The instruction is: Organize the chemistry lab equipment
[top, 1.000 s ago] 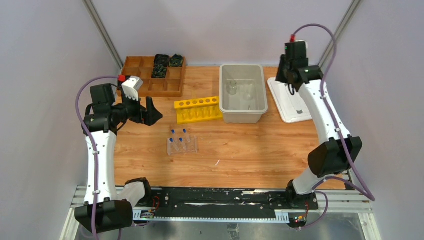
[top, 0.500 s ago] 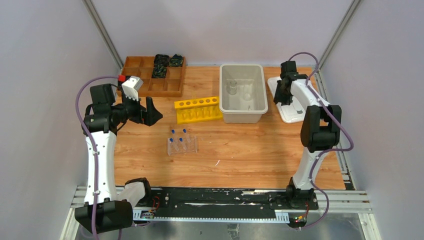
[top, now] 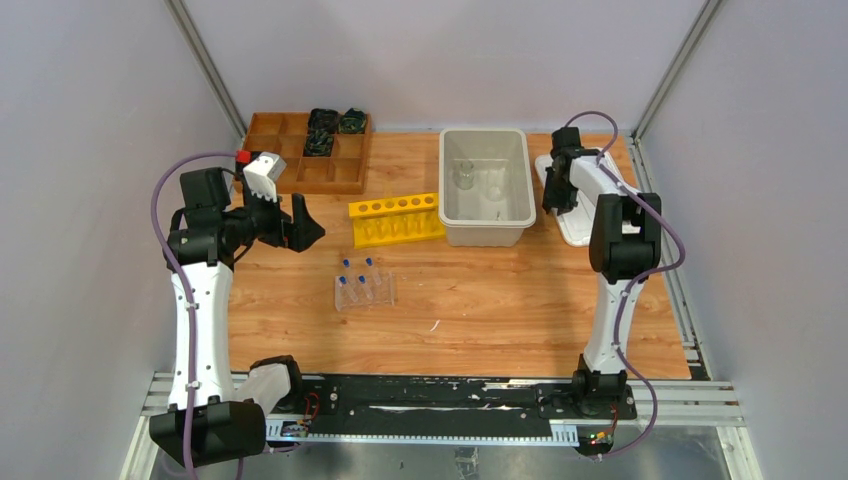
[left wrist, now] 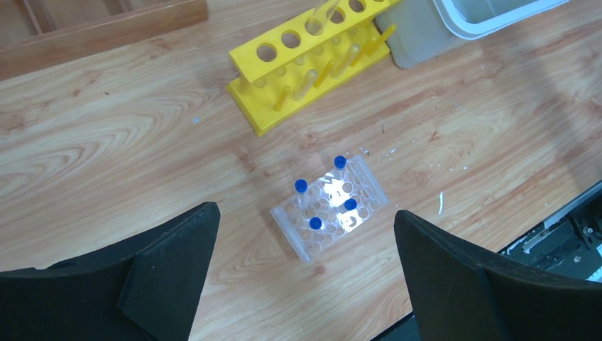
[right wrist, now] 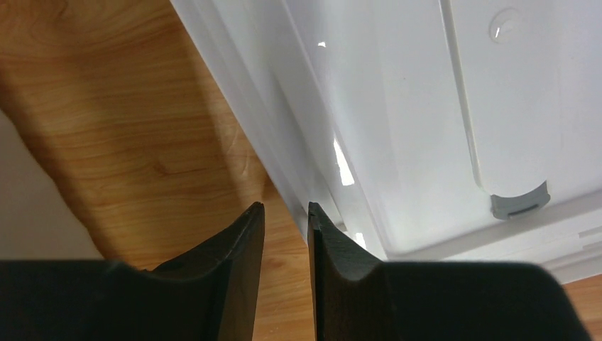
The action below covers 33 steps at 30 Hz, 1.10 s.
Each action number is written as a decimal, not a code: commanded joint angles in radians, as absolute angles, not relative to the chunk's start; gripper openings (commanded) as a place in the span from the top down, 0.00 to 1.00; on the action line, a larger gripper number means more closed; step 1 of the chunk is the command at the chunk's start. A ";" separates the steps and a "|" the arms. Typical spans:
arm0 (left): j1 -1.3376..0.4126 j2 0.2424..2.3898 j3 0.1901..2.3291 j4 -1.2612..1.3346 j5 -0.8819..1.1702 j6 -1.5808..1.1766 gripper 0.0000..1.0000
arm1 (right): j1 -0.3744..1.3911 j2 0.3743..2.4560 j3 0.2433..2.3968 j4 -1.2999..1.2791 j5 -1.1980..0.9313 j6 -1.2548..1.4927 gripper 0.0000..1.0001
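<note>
Four capped tubes in one clear rack, neither arm holding anything

Top view: one clear tube rack stands on the counter left of centre and holds four blue-capped tubes. One yellow rack is at its 12 o'clock. One grey bin at 1 o'clock holds a clear beaker. One wooden tray at 11 has black items in three compartments. The left jaws hang at 10 o'clock. Left wrist: the left jaws are spread wide and empty above the four caps, and a clear tube stands in the yellow rack. Right wrist: the right jaws are drawn nearly together, pinching nothing, at the rim of one white lid with one grey tab.
</note>
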<state>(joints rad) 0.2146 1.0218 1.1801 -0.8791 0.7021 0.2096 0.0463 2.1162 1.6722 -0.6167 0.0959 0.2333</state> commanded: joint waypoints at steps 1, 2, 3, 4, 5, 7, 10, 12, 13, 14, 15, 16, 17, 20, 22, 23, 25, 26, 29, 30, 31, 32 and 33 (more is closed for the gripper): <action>0.212 1.008 1.211 -0.887 0.692 0.210 0.00 | 0.031 2.155 1.724 -0.624 0.122 0.207 0.67; 0.212 1.009 1.215 -0.887 0.686 0.208 0.00 | 0.030 2.164 1.729 -0.624 0.127 0.206 0.67; 0.212 1.011 1.218 -0.887 0.680 0.205 0.00 | 0.028 2.170 1.735 -0.625 0.131 0.204 0.67; 0.212 1.014 1.221 -0.887 0.677 0.204 0.00 | 0.027 2.174 1.735 -0.625 0.131 0.206 0.67; 0.212 1.014 1.221 -0.888 0.677 0.204 0.00 | 0.026 2.176 1.733 -0.625 0.128 0.205 0.67; 0.212 1.019 1.223 -0.887 0.684 0.203 0.00 | 0.026 2.183 1.731 -0.624 0.125 0.205 0.68; 0.212 1.029 1.226 -0.887 0.695 0.198 0.00 | 0.026 2.192 1.724 -0.624 0.117 0.211 0.77; 0.212 1.032 1.228 -0.887 0.701 0.195 0.00 | 0.027 2.187 1.715 -0.624 0.109 0.223 0.90; 0.212 1.030 1.230 -0.887 0.702 0.194 0.00 | 0.026 2.178 1.711 -0.623 0.106 0.228 0.96; 0.212 1.029 1.234 -0.887 0.705 0.193 0.00 | 0.027 2.166 1.709 -0.623 0.104 0.236 1.00; 0.211 1.030 1.237 -0.887 0.707 0.193 0.00 | 0.026 2.144 1.706 -0.622 0.100 0.245 1.00; 0.212 1.031 1.244 -0.893 0.717 0.196 0.00 | 0.027 2.123 1.703 -0.621 0.097 0.251 1.00; 0.212 1.033 1.253 -0.905 0.735 0.204 0.00 | 0.027 2.095 1.701 -0.617 0.089 0.257 1.00; 0.202 1.038 1.277 -0.917 0.768 0.207 0.00 | 0.027 2.003 1.701 -0.615 0.079 0.274 1.00; 0.179 1.039 1.303 -0.919 0.757 0.208 0.00 | 0.028 1.930 1.700 -0.616 0.085 0.282 1.00; 0.164 1.042 1.320 -0.924 0.746 0.210 0.00 | 0.028 1.894 1.696 -0.619 0.090 0.287 1.00; 0.129 1.047 1.354 -0.932 0.733 0.206 0.00 | 0.028 1.807 1.684 -0.625 0.089 0.302 1.00; 0.113 1.049 1.368 -0.934 0.730 0.203 0.00 | 0.030 1.760 1.674 -0.627 0.079 0.312 1.00; 0.052 1.060 1.423 -0.934 0.714 0.201 0.00 | 0.033 1.605 1.620 -0.624 0.032 0.359 1.00; 0.031 1.065 1.448 -0.936 0.708 0.206 0.00 | 0.035 1.530 1.596 -0.614 -0.001 0.378 1.00; 0.015 1.073 1.476 -0.939 0.701 0.218 0.00 | 0.035 1.478 1.572 -0.597 -0.048 0.404 1.00; 0.011 1.083 1.511 -0.939 0.696 0.224 0.00 | 0.035 1.419 1.541 -0.568 -0.090 0.435 1.00; 0.011 1.094 1.545 -0.940 0.697 0.226 0.00 | 0.038 1.365 1.514 -0.532 -0.136 0.462 1.00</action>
<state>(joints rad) 0.0368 1.0672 1.4353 -0.9356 0.7113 0.2085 0.0380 1.5425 1.5990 -0.5972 0.0120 0.3496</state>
